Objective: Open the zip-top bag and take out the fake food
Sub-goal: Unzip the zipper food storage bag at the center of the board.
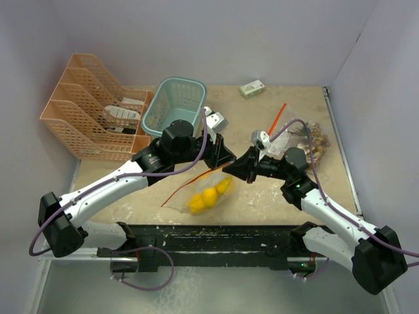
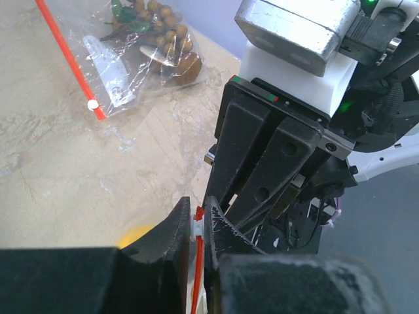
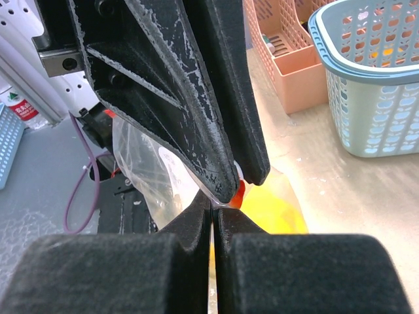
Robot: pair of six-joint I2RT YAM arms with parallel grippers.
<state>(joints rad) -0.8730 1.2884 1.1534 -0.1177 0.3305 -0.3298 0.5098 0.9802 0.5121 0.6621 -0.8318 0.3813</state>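
The zip-top bag [image 1: 184, 199] is thin, crinkled clear film with a red zip strip [image 2: 198, 261] along its mouth. It sags near the front middle of the mottled beige desk [image 1: 281, 196] with the glossy, rounded yellow fruits [image 1: 208, 196] bunched inside.

My left end effector [image 2: 194, 239] has its matte black, scuffed fingers pinched nearly together on that red strip, leaving only a thin gap. My right end effector [image 3: 212, 216] is fully closed, its pads pressed flat on the film right beside it, so the two sets of fingertips meet nose to nose.

Both my arms reach inward from the near edge, elbows spread wide and wrists angled toward each other above the bag.

A second bag [image 2: 118, 72] lies flat at the right of the desk, holding a knobbly brown grape cluster [image 2: 160, 26].
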